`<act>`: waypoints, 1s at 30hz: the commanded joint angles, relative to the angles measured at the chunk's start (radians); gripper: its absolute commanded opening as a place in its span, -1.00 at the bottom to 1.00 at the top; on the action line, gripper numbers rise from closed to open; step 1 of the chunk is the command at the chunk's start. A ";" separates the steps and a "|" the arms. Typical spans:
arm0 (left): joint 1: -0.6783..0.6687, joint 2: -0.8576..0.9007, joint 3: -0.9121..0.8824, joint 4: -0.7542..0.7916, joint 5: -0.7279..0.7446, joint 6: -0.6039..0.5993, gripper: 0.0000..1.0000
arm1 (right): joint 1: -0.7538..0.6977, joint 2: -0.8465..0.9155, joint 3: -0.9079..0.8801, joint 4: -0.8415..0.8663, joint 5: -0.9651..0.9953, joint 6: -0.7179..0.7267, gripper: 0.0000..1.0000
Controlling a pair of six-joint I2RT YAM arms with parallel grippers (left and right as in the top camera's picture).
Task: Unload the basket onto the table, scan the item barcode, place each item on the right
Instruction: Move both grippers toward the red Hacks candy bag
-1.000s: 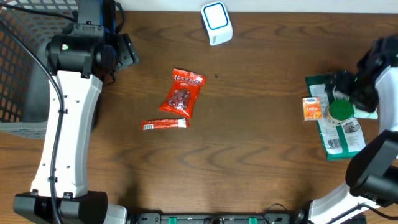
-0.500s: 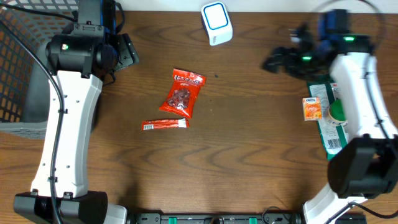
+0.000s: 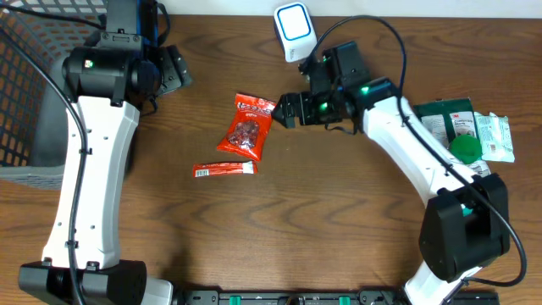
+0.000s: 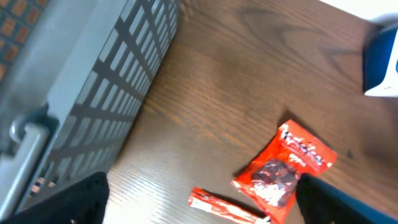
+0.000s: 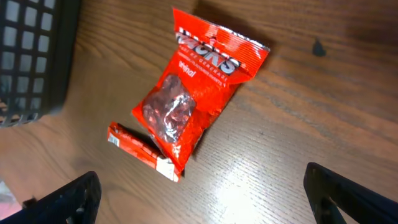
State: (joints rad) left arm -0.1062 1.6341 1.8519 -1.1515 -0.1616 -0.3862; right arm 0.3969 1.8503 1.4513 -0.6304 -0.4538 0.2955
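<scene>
A red snack bag (image 3: 248, 127) lies flat on the brown table, with a thin red stick packet (image 3: 224, 169) just below it. The white and blue scanner (image 3: 295, 31) stands at the back edge. My right gripper (image 3: 286, 110) hovers open just right of the bag's top corner, touching nothing. In the right wrist view the bag (image 5: 196, 93) and stick packet (image 5: 143, 150) lie ahead of the open, empty gripper (image 5: 202, 199). My left gripper (image 3: 178, 69) is raised at the back left, open and empty. The left wrist view looks down on the bag (image 4: 285, 171) and stick packet (image 4: 227, 208).
A grey plastic basket (image 3: 25, 85) stands at the left edge of the table. At the right lie green packets (image 3: 449, 119), a green cap (image 3: 465, 149) and a white packet (image 3: 493, 135). The right arm stretches across the table's middle right.
My right arm swung from the pile at the right edge across to the middle, ending beside the red bag. The left arm stayed put, its jaws widening slightly.
</scene>
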 commanded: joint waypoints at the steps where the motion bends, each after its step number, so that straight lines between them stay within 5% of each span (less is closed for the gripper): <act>1: 0.003 -0.020 0.005 0.038 0.017 0.008 0.96 | 0.004 -0.004 -0.047 0.029 0.023 0.034 0.98; 6: -0.005 0.011 -0.037 0.026 0.184 0.006 0.96 | -0.014 -0.004 -0.076 0.037 0.023 0.033 0.98; 13: -0.033 0.089 -0.177 0.048 0.206 -0.026 0.90 | -0.062 -0.004 -0.077 0.028 -0.008 0.032 0.99; 14: -0.036 0.107 -0.195 0.058 0.234 0.019 0.22 | -0.069 -0.004 -0.077 0.025 -0.008 0.025 0.99; 15: -0.039 0.116 -0.204 0.062 0.253 0.036 -0.19 | -0.074 -0.004 -0.077 0.023 -0.008 0.024 0.98; 18: -0.059 0.162 -0.246 0.097 0.297 0.046 -0.62 | -0.087 -0.004 -0.081 0.019 -0.008 0.025 0.99; 21: -0.092 0.211 -0.295 0.160 0.329 0.047 -0.85 | -0.103 -0.002 -0.091 0.017 -0.008 0.025 0.98; 30: -0.182 0.361 -0.304 0.270 0.415 0.097 -0.84 | -0.151 0.002 -0.134 0.018 -0.009 -0.013 0.98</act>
State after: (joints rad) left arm -0.2676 1.9457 1.5505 -0.8936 0.2234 -0.3107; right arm 0.2573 1.8503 1.3323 -0.6113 -0.4553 0.3111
